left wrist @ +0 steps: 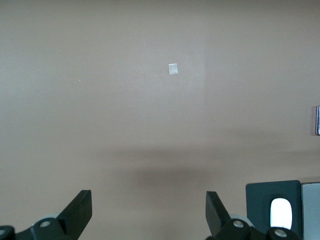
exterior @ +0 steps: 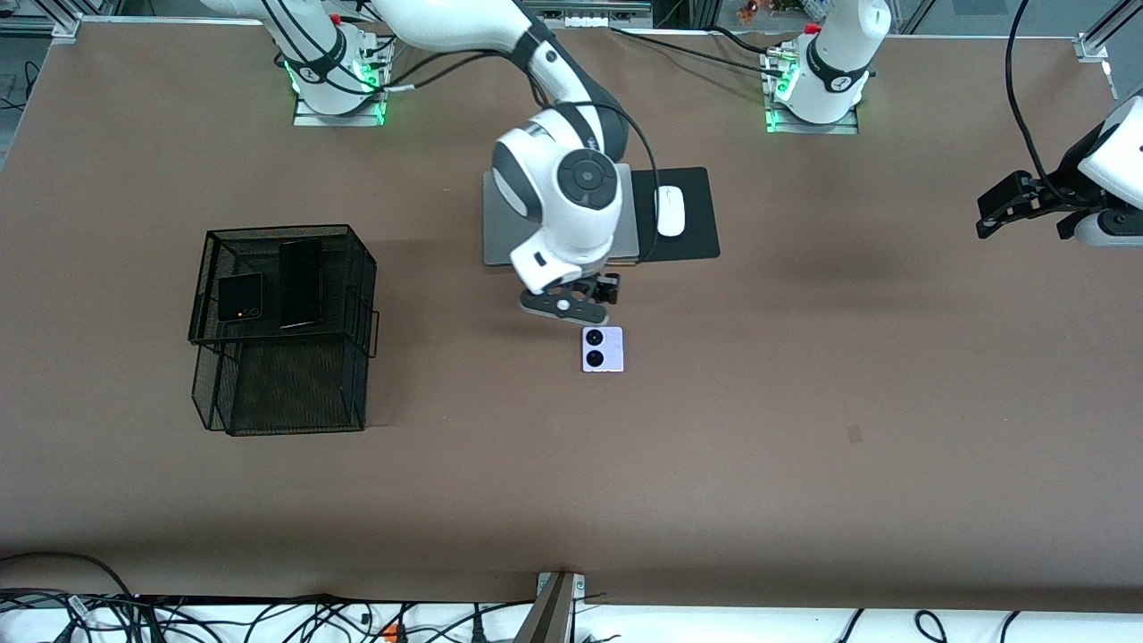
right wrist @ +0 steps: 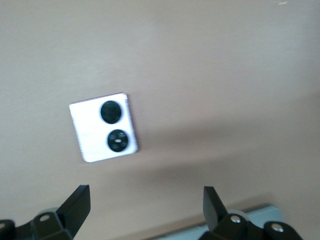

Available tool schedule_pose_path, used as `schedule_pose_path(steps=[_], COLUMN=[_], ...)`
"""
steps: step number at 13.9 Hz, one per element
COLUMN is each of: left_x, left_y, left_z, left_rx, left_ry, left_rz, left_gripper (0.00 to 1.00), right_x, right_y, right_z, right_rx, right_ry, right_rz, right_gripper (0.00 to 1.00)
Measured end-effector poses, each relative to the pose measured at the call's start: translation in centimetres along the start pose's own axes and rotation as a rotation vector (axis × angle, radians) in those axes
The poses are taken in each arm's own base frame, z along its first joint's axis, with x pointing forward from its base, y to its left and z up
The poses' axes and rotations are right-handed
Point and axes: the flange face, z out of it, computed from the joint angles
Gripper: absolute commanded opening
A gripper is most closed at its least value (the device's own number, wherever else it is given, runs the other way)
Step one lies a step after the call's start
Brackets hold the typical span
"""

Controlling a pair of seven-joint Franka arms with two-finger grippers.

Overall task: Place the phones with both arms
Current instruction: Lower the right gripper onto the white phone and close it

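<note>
- I see the right gripper [exterior: 580, 308] up in the air over the brown table [exterior: 804, 402], just off the front edge of the silver laptop [exterior: 496, 234], fingers spread wide, holding nothing.
- Right wrist view: both fingertips [right wrist: 76, 206] stand apart with bare table between them; lilac-white phone [right wrist: 103, 127] lies flat ahead of them, not touched.
- Lilac-white phone [exterior: 603, 348] sits about mid-table, lenses up, nearer the front camera than the laptop, just beside the spot under the right gripper.
- Small squarish black phone [exterior: 239, 296] and long slim black phone [exterior: 301, 283] lie side by side on the upper tier of the black wire-mesh basket [exterior: 281, 393], toward the right arm's end of the table.
- The slim one is closer to the table's middle; the squarish one is nearer the basket's outer wall. I can't tell if they touch.
- Left gripper [exterior: 1013, 204] waits in the air over the left arm's end of the table, near that edge, well apart from all phones; fingers spread, empty.
- Left wrist view: its fingertips [left wrist: 80, 210] are wide apart over bare table; a small pale patch [left wrist: 173, 69] shows on the surface.
- White mouse [exterior: 670, 210] rests on a black mouse pad [exterior: 692, 237] beside the laptop, toward the left arm's base.
</note>
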Motion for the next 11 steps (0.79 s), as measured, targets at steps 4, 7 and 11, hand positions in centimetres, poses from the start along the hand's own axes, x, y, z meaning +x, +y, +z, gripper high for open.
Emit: schedule_pose_path(steps=[4, 7, 11], left_x=[0.1, 0.1, 0.1], left_y=[0.1, 0.4, 0.4], left_z=[0.0, 0.1, 0.1], left_rx=[0.000, 0.000, 0.000], left_ry=[0.000, -0.002, -0.002], left_rz=[0.002, 0.007, 0.008], left_gripper=[1.00, 1.00, 1.00], right_x=[-0.8, -0.7, 0.1], right_y=[-2.1, -2.5, -2.6], right_z=[4.2, 6.7, 8.1], right_rx=[0.060, 0.075, 0.117], right_ry=[0.049, 0.074, 0.120], right_rz=[-0.026, -0.032, -0.061], right_gripper=[1.00, 1.00, 1.00])
